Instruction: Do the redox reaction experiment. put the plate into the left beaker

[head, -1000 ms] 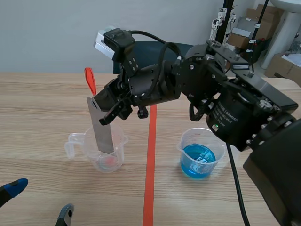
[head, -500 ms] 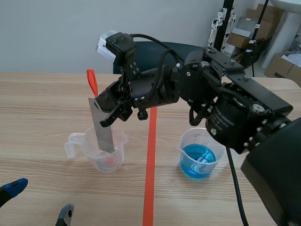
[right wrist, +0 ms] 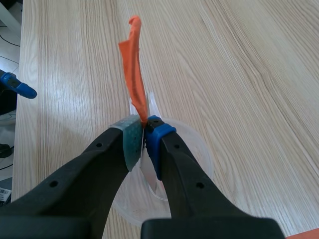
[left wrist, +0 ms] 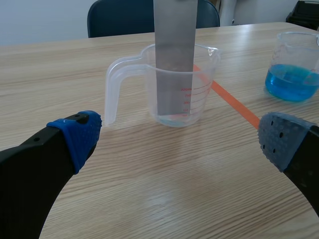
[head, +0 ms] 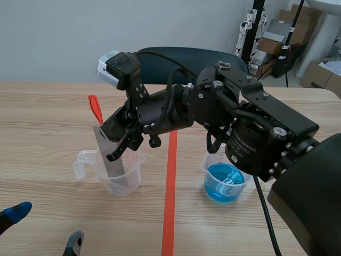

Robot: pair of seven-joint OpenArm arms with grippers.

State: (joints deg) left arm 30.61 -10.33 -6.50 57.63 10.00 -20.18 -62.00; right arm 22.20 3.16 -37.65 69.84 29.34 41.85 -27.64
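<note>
**Plate standing in the left beaker, release not yet made**

I am holding the right end effector [right wrist: 144, 135] clamped on the top end of the plate [head: 110, 159], its two pads pressing the thin metal just below the orange tag [right wrist: 134, 82] that is sticking up past the fingers. The plate is hanging nearly upright, leaning slightly, with its lower part already inside the left beaker [head: 133, 172]. From the left wrist view the strip is reaching down close to the beaker's floor, but I cannot tell whether it is touching.

I am judging this as the last part of the placing step: the plate is in, and only the letting go is missing. The next move is calling for a little more descent if the end is not seated, then a gentle opening of the fingers so the strip is leaning on the rim rather than dropping and tipping the light plastic beaker.

The left end effector [left wrist: 179, 144] is resting low near the table's [head: 48, 122] near edge, wide open and holding nothing, well clear of the beaker. The right beaker [head: 224, 178], holding blue liquid, is standing to the right of the orange tape line [head: 169, 208], directly under the right arm's forearm. That is what I am watching: any sideways retreat is risking a knock there.
</note>
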